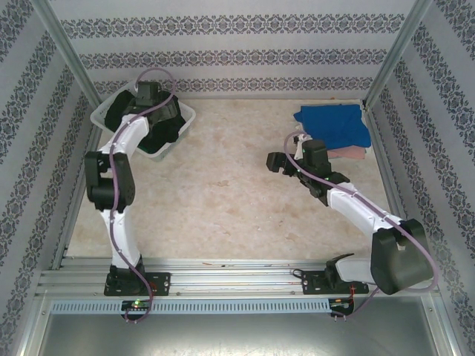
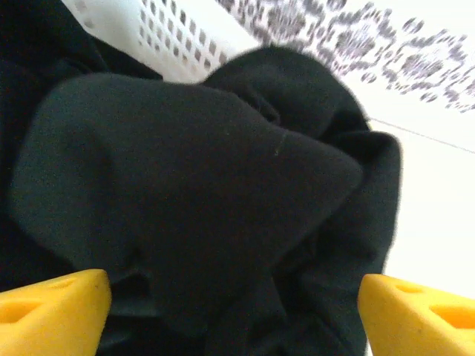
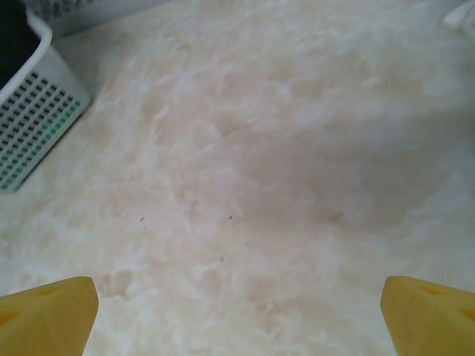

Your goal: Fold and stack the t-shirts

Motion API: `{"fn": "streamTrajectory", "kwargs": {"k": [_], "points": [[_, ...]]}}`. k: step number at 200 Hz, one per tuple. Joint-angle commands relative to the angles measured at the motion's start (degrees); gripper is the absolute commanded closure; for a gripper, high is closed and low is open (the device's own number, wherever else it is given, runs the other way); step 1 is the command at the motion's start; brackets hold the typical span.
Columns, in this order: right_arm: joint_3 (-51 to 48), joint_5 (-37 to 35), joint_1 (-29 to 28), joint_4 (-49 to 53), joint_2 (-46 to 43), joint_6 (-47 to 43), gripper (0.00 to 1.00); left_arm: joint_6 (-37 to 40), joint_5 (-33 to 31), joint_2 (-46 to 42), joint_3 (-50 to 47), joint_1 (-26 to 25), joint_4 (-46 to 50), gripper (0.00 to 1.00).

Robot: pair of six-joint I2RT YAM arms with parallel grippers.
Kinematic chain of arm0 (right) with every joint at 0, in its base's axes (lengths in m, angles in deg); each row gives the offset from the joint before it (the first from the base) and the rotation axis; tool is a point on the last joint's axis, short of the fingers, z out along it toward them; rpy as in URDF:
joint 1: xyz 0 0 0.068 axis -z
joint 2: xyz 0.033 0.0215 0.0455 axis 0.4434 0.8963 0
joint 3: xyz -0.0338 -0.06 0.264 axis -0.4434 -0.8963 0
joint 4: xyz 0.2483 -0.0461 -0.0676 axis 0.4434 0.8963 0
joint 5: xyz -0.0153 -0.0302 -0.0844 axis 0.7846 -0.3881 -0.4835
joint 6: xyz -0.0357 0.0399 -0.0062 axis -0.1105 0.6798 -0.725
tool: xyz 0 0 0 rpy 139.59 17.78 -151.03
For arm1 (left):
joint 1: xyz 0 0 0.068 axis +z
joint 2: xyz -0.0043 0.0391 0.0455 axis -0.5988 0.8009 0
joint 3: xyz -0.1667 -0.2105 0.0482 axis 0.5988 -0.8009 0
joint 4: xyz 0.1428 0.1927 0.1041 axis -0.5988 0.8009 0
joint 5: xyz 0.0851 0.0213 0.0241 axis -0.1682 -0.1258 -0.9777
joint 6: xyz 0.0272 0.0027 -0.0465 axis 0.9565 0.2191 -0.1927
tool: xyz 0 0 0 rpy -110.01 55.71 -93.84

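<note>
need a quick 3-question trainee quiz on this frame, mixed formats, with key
1. True or false: the black cloth t-shirt lies inside the white plastic lattice basket.
2. At the far right, what lies on top of the pink cloth t-shirt? A) a blue cloth t-shirt B) a green towel C) a basket
3. Fill in: the right gripper, jaws open, hovers over the bare beige ___.

Key: 1 true; 2 A; 3 table.
</note>
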Motion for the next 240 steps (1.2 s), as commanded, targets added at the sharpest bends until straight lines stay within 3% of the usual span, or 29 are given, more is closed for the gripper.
{"fn": "streamTrajectory", "kwargs": {"k": [1,17,46,80,107,124,169,197,224,240], "points": [[2.7,1.9,-2.2,2.9,2.1,-2.5,0.02,-1.5,2.7,5.1,7.1,0.7,13.4,0.20],[4.0,2.2,-3.2,3.3,4.1,-2.8,0.02,-2.6,4.3,6.3,8.2,0.7,14.1,0.28],[8.8,4.7,-4.5,3.6,9.2,-2.8,0.02,-2.5,5.5,2.0,5.3,0.6,14.3,0.30],[14.4,6.5,-5.8,5.4,13.9,-4.0,0.02,0.9,-3.0,-10.8,-2.8,-1.0,16.5,0.01],[15.7,6.5,-5.8,5.2,16.1,-4.1,0.02,-1.4,-5.1,-21.5,-15.8,-0.3,15.4,0.00],[16.1,7.2,-5.9,5.0,17.1,-4.2,0.02,-4.6,-3.2,-26.4,-24.5,1.4,11.6,0.00],[15.9,11.1,-6.1,3.8,18.8,-4.0,0.02,-11.8,2.3,-26.9,-32.4,3.4,7.2,0.18],[13.3,10.4,-6.1,2.5,17.6,-3.9,0.02,-12.8,3.3,-22.7,-30.9,4.3,6.2,0.20],[11.6,9.9,-6.1,3.0,16.3,-3.9,0.02,-12.5,4.7,-21.4,-31.5,5.4,5.2,0.49],[10.8,9.4,-6.1,3.0,15.7,-3.7,0.02,-11.1,5.6,-22.2,-32.7,6.8,5.1,0.60]]}}
